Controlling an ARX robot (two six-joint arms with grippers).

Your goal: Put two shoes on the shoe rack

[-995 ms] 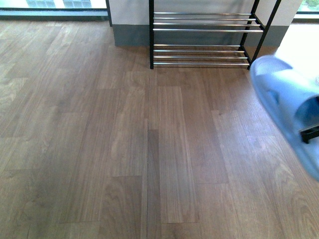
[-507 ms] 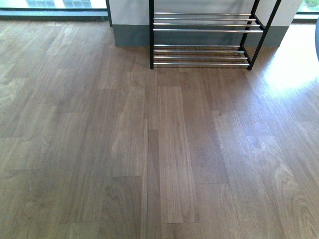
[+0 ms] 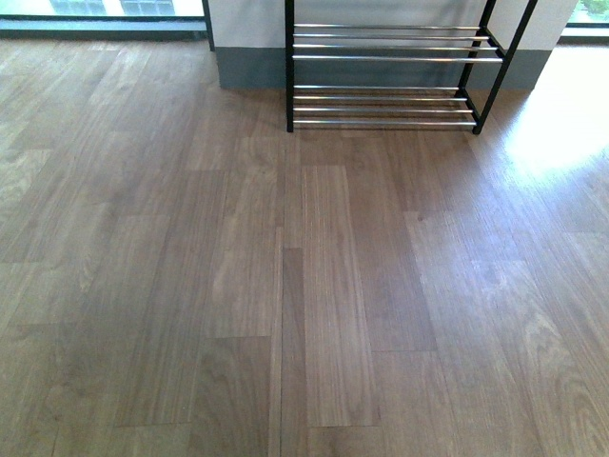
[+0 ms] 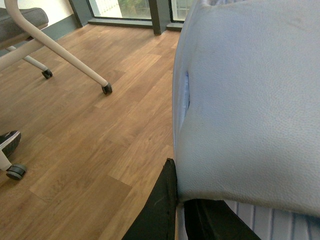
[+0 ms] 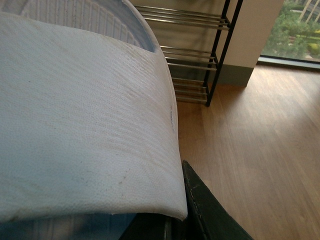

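Both shoes here are light blue slippers. In the left wrist view one light blue slipper (image 4: 250, 100) fills most of the picture, and my left gripper (image 4: 182, 210) is shut on its edge, a black finger (image 4: 160, 210) pressed against the upper. In the right wrist view the other slipper (image 5: 80, 130) shows its pale textured upper, with my right gripper (image 5: 175, 220) shut on it. The shoe rack (image 3: 385, 59), a black frame with chrome bars, stands at the far wall with nothing on the tiers that show. It also appears behind the held slipper as the rack (image 5: 220, 55). Neither arm is in the front view.
Wood plank floor (image 3: 304, 286) stretches between me and the rack. A grey skirting wall (image 3: 252, 67) runs behind the rack. A white chair leg (image 4: 60, 52) with a black caster (image 4: 106, 89) stands on the floor in the left wrist view. A window (image 5: 300, 30) lies beside the rack.
Two seconds ago a light blue slipper showed at the right edge of the front view. It slid out to the right and is gone from that view now.
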